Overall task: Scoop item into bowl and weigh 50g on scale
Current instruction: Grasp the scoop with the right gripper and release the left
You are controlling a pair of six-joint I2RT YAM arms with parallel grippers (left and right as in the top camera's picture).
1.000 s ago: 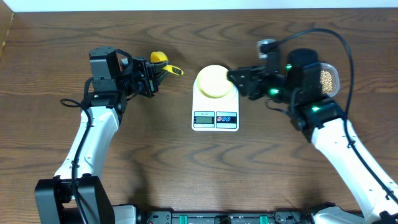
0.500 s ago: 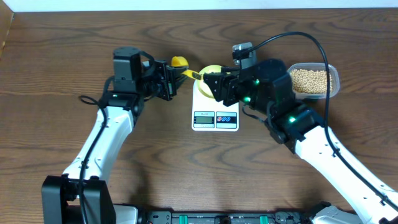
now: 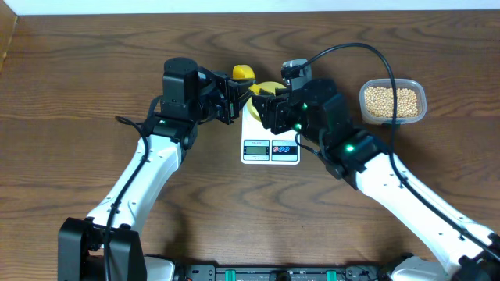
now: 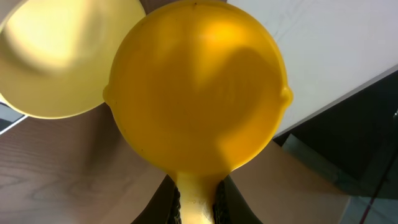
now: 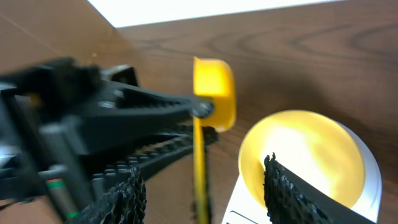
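Main risk: hand-to-hand clash. The left hand (image 4: 196,202), clamped on the handle of the yellow scoop (image 4: 196,106), and the right hand (image 3: 264,108), fingers apart w/ the handle's end btw them, sit v. close together over the far-left edge of the bowl (image 5: 305,155). A sideways move by either would prob. knock the scoop or bump the bowl. The bowl stands on the scale (image 3: 270,144), so a nudge could slide it off-centre or tip it, and any press from the right hand would spoil the reading. Display too small to read.

2nd risk: nothing to weigh yet. The scoop shows no beans on the face in view, and the bowl looks empty too (glare, so not certain). The beans (image 3: 391,100) lie in the clear tub (image 3: 423,92), well to the right on the tabletop (image 3: 78,62). To get there the scoop has to cross the bowl, and the right arm stands directly on that side, ready to take the scoop over. The right arm's black cable (image 3: 359,45) arcs near the tub: poss. snag.
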